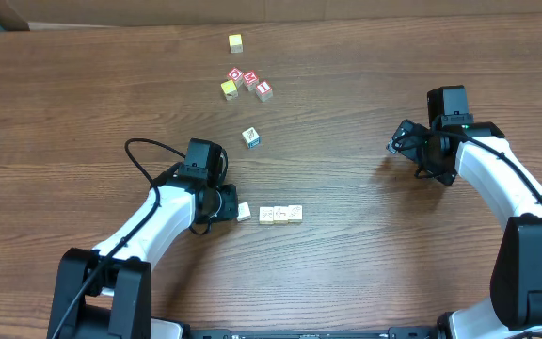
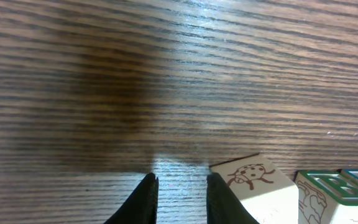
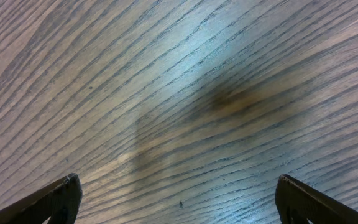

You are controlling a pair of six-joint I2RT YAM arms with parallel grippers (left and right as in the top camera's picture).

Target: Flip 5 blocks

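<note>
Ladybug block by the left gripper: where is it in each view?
Overhead: ladybug block sits lower centre, just right of the left gripper.
Left wrist: bottom edge, right of centre, beside the gripper.
Right wrist: not in it.
Shared landmark: the next block to its right.

brown wood-grain table (image 1: 365,273), soft overhead glare
</note>
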